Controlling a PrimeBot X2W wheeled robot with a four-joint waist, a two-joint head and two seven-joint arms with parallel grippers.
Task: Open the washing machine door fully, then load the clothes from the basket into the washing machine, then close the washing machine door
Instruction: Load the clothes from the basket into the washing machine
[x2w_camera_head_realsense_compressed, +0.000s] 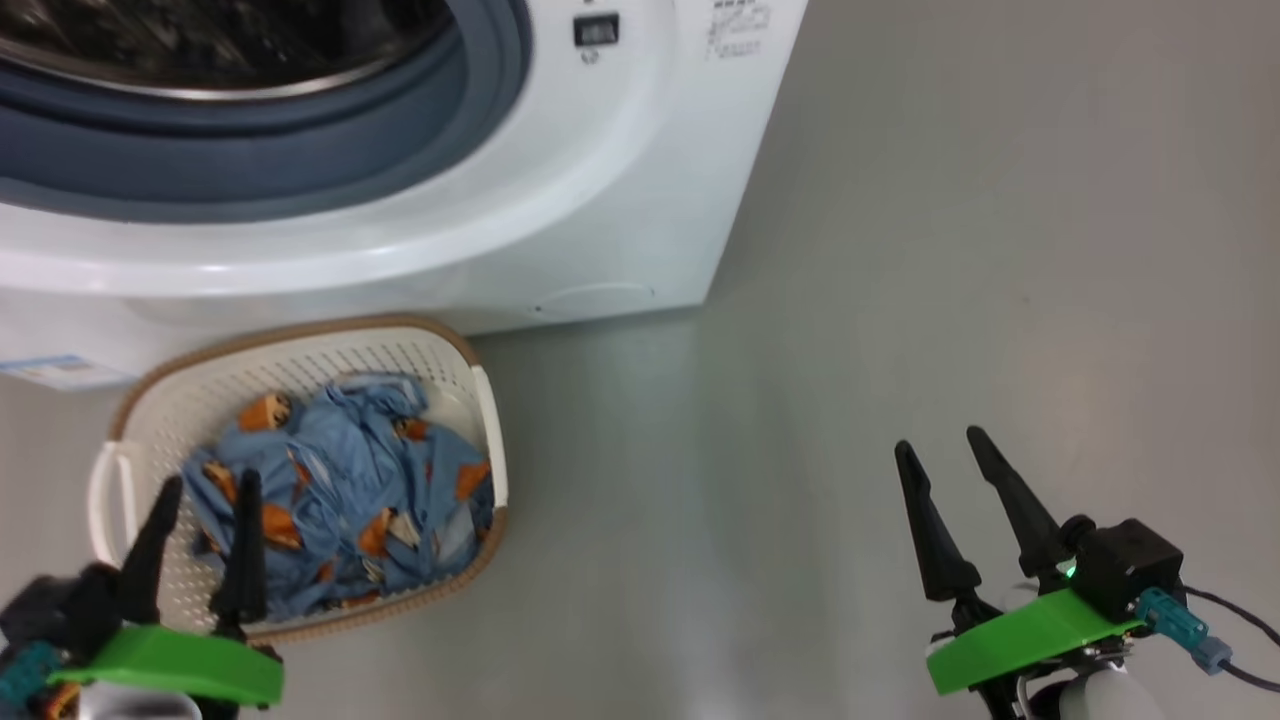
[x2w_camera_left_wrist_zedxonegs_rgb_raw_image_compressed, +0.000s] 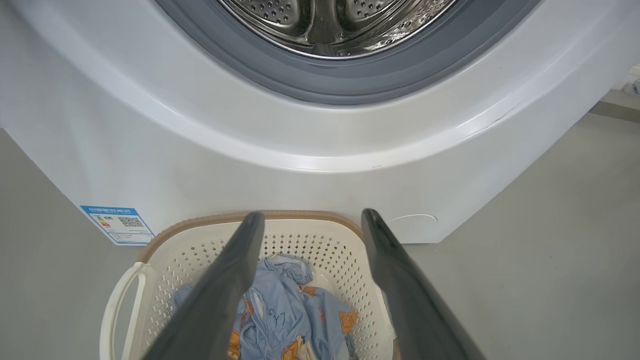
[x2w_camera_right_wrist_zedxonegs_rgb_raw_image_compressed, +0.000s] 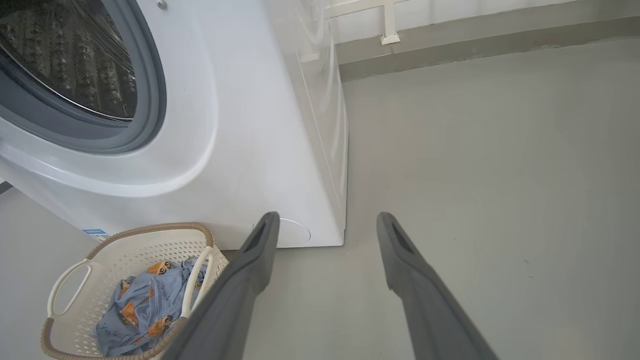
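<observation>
Two claws, both spread wide and holding nothing, frame what we have to do next. Our left claw hangs right above the basket, and from its wrist we look between its fingers down onto the clothes. Our right claw is well off to the side over bare floor, near nothing it could grasp.

The clothes lie in a crumpled blue heap covering most of the basket's bottom, with none hanging over the rim. The basket stands on the floor just in front of the washing machine, below the drum. We take that as deliberate, since it keeps the lift from heap to drum short. The drum's mouth is uncovered and its grey seal is bare. The part of the drum we can see holds no cloth, so we judge the opening done and the loading not yet begun.

The left claw is the one placed for the pick. Spread as it is, it can drop straight over the heap. Loose cloth may trail and catch on the rim or the seal, so we would grip deep at the middle.
</observation>
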